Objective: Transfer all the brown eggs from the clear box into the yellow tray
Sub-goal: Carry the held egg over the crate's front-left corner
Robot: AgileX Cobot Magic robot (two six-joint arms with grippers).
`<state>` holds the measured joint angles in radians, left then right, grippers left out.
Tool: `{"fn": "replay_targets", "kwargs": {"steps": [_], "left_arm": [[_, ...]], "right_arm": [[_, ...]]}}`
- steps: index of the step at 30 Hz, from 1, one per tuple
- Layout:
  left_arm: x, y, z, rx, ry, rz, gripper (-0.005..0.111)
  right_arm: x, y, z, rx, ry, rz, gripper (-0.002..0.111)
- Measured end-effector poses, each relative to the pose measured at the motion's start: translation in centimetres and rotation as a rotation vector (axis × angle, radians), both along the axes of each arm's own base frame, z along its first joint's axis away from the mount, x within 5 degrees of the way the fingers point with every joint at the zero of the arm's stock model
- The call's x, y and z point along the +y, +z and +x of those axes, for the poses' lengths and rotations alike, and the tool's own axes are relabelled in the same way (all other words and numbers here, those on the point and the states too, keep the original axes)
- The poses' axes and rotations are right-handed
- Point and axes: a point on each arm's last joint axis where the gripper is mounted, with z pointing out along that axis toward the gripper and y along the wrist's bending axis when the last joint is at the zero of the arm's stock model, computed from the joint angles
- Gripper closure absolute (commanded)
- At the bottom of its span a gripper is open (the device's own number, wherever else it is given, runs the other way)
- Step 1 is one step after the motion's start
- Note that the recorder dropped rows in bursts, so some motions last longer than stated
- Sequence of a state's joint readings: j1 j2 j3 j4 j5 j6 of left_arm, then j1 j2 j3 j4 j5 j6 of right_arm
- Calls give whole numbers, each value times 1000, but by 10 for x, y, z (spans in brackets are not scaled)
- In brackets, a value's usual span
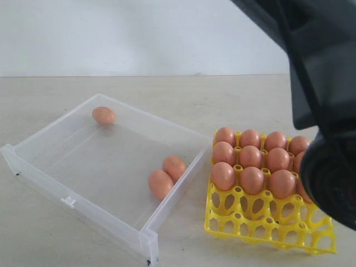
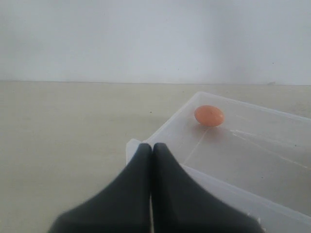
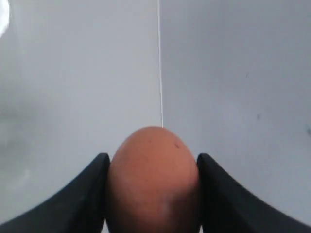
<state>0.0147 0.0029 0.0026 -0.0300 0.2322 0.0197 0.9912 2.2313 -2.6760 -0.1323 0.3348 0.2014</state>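
Observation:
The clear box (image 1: 33, 161) lies at the left and holds three brown eggs: one at its far corner (image 1: 103, 115) and two together near its right wall (image 1: 161, 184). Beside it on the right, the yellow tray (image 1: 267, 228) has several brown eggs (image 1: 252, 179) filling its back rows, while its front cells are bare. My right gripper (image 3: 152, 167) is shut on a brown egg (image 3: 153, 182), facing a pale wall; only the dark right arm (image 1: 317, 83) shows in the exterior view. My left gripper (image 2: 152, 148) is shut with nothing in it, held up short of the clear box, with the far egg (image 2: 209, 115) beyond.
A beige tabletop (image 1: 222, 100) runs back to a plain white wall (image 1: 139, 33). The right arm's bulk covers the tray's right edge in the exterior view.

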Motion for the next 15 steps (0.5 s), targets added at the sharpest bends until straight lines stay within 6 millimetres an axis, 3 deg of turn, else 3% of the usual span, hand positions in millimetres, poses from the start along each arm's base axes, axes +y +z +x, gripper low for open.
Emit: {"fn": "replay_targets", "kwargs": {"steps": [2, 7, 12, 15], "left_arm": [[0, 0, 0, 0, 0, 0, 111], [0, 0, 0, 0, 0, 0, 111], [0, 0, 0, 0, 0, 0, 111], [0, 0, 0, 0, 0, 0, 111]], "right_arm": [[-14, 26, 3, -97, 34, 277, 109], [-47, 64, -6, -210, 150, 688, 109], [-71, 77, -9, -94, 311, 1087, 109], [-75, 80, -13, -24, 470, 1194, 109]]}}
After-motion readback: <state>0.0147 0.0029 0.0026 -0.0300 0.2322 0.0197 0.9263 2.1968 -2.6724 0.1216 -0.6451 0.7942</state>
